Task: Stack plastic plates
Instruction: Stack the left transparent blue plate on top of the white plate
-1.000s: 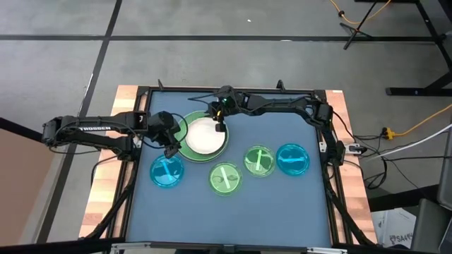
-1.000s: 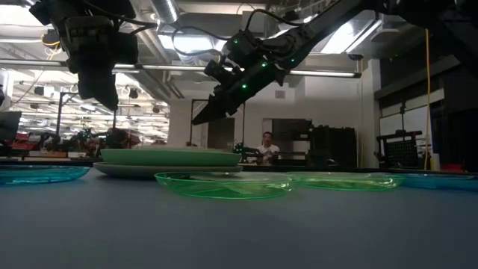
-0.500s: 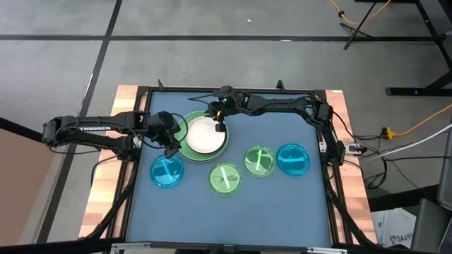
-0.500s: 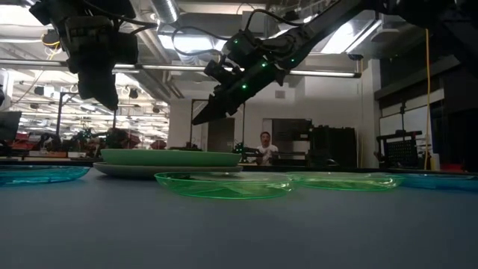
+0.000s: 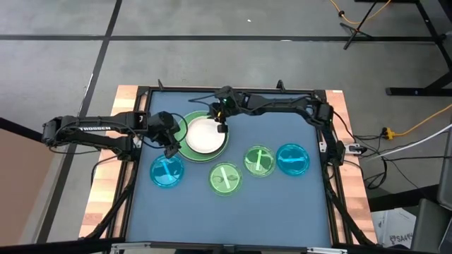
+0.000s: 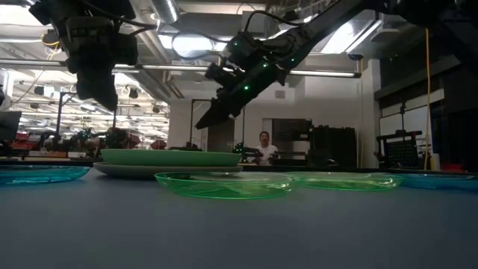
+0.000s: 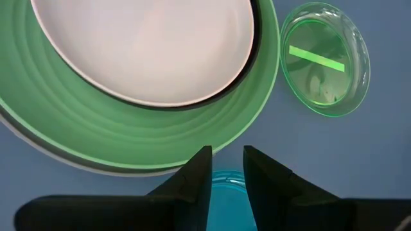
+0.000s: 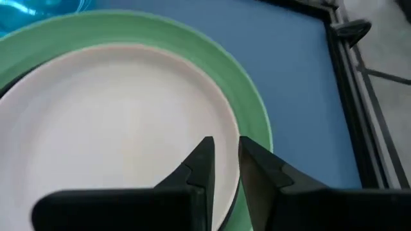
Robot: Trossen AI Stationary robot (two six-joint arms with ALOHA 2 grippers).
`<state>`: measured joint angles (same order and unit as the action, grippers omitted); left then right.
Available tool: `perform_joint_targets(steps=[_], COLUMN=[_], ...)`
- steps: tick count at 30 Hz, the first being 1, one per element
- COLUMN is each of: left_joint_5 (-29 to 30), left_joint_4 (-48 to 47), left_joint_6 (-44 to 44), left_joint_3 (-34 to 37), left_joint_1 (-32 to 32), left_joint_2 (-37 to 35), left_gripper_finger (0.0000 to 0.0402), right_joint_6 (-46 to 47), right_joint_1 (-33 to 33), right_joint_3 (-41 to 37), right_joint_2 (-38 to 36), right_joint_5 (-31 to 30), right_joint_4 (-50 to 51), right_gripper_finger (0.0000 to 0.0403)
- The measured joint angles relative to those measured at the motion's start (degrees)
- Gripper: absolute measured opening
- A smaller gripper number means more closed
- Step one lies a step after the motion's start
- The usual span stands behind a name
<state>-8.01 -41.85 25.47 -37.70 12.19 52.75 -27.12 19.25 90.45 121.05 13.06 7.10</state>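
Hovering over the white plate (image 5: 203,134), right gripper (image 5: 220,128) empty, fingers narrowly parted, left gripper (image 5: 171,149) likewise.

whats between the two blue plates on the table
In the high view, two small green plates lie between them: one beside the left blue plate, the other next to the right blue plate. The rest is bare blue mat.
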Motion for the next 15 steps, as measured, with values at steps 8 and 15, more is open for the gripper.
perform_joint_targets(steps=[8,15], left_joint_5=[0.0,2.2], left_joint_4=[-5.2,-12.2], left_joint_6=[2.7,7.1], left_joint_3=[0.0,0.0], left_joint_1=[0.0,0.0], left_joint_2=[0.0,0.0], left_gripper_finger=[0.0082,0.0082], right_joint_6=[-4.1,-8.8], right_joint_1=[0.0,-0.1], right_joint_3=[0.0,0.0], right_joint_2=[-3.3,-7.5], right_joint_5=[-1.7,-5.3], right_joint_4=[7.1,11.7], right_gripper_finger=[0.006,0.006])
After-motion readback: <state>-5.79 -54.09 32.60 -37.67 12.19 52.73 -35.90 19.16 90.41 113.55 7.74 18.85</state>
